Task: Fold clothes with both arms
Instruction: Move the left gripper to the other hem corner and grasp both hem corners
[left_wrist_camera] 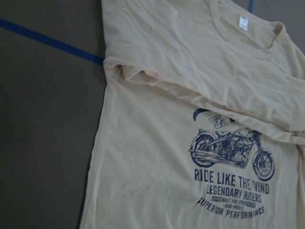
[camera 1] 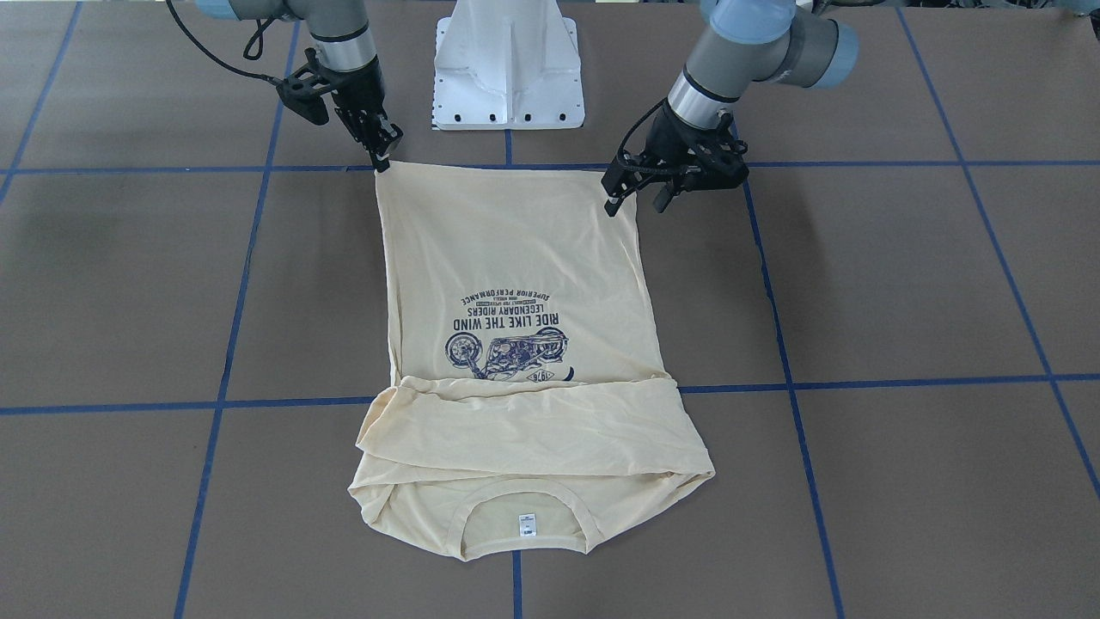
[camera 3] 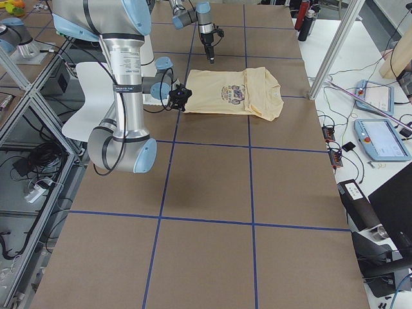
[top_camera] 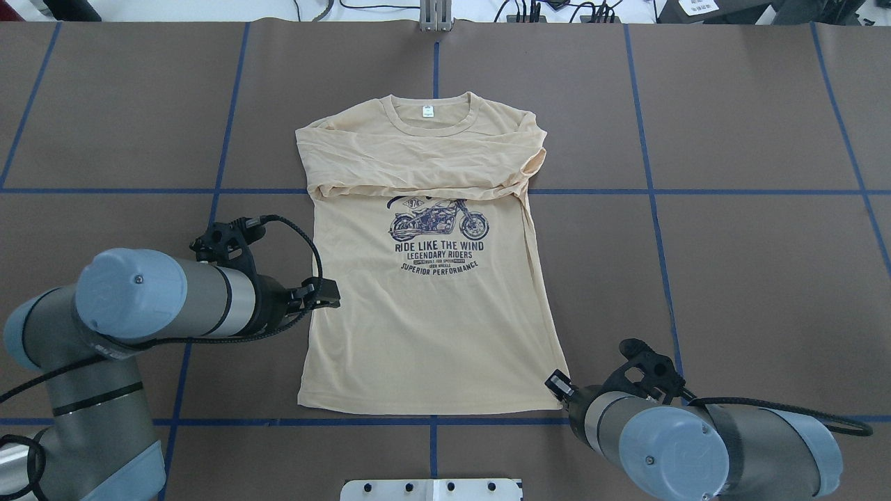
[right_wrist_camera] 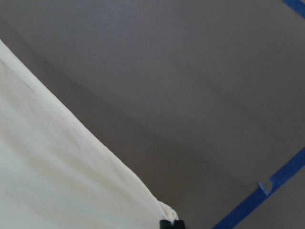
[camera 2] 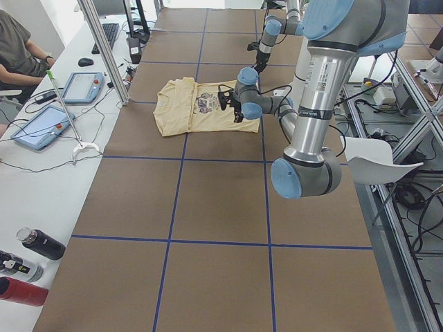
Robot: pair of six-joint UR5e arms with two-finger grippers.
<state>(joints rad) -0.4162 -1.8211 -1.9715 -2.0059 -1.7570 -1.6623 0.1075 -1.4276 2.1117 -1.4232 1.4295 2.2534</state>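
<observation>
The cream-yellow shirt (camera 1: 516,258) lies flat, print up, its collar and white neck label (camera 1: 526,524) away from the robot and its sleeves folded across the chest (top_camera: 418,163). My right gripper (camera 1: 381,163) is at the hem corner on my right (top_camera: 559,385), its fingers pinched together on the cloth. The right wrist view shows that corner (right_wrist_camera: 164,212) at a black fingertip (right_wrist_camera: 167,223). My left gripper (camera 1: 636,205) hovers open above the shirt's other side near the hem (top_camera: 327,293) and holds nothing. The left wrist view looks down on the print (left_wrist_camera: 228,148).
The white pedestal base (camera 1: 507,69) stands between the arms, just behind the hem. Blue tape lines (top_camera: 647,191) cross the brown table. A side bench with tablets (camera 2: 41,124) and bottles (camera 2: 38,243) runs along the far edge, where a person (camera 2: 17,41) sits.
</observation>
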